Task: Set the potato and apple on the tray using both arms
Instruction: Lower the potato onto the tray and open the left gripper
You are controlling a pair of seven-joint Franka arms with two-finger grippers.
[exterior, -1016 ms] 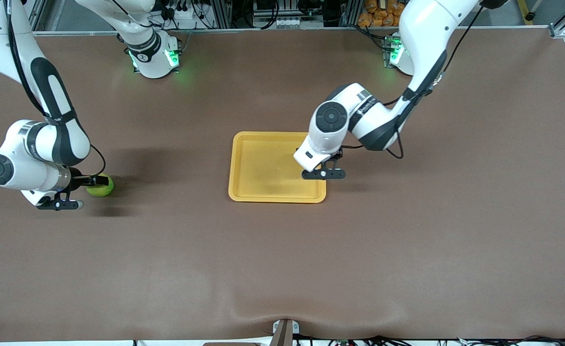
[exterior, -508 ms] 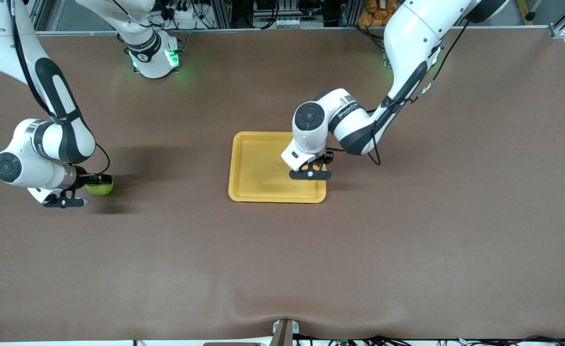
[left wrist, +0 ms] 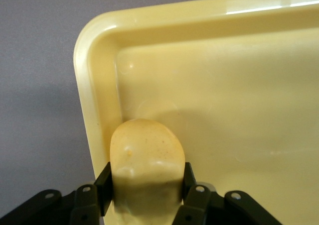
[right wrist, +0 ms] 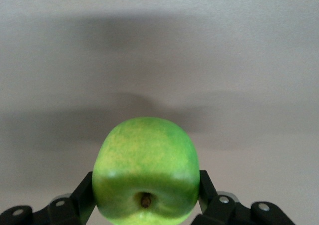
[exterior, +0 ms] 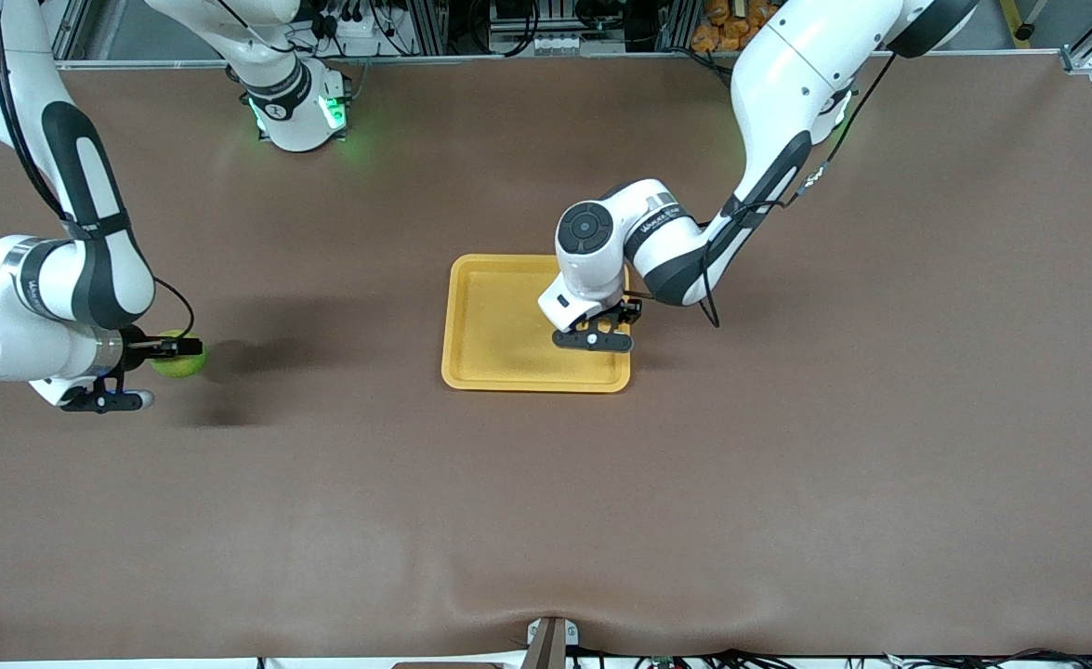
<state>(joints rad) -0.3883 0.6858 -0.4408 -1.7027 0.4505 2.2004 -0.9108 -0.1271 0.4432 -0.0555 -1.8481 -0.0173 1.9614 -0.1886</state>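
Neither fruit is down on the tray (exterior: 499,316) yet, but both are in hand, so I'd judge the job a little past halfway on the potato side and less than that on the apple side.

The left gripper (exterior: 592,339) is over the tray, close to the corner nearest the left arm's end of the counter (exterior: 787,465). Its wrist view shows the fingers (left wrist: 103,185) pressed against both sides of the potato (left wrist: 146,160), with the tray's rim and rounded corner right beside it. I can't tell whether the potato touches the tray floor or hangs just above it. What seems left there is to let go and pull the arm away.

The right gripper (exterior: 141,372) is well away from the tray, toward the right arm's end of the counter, closed around the apple (exterior: 177,355). In its wrist view the apple (right wrist: 146,170) fills the gap between the fingers (right wrist: 84,192), with bare counter underneath. That fruit still has the whole trip to the tray ahead of it, then a release.

The potato is a pale yellow-orange oblong lump, smooth with a few shallow dents, nearly the same colour as the tray. The apple is round and bright green with a yellowish blush, its dark stem dimple facing the wrist camera. The tray is shallow, rectangular, with a raised rim and nothing else in it.
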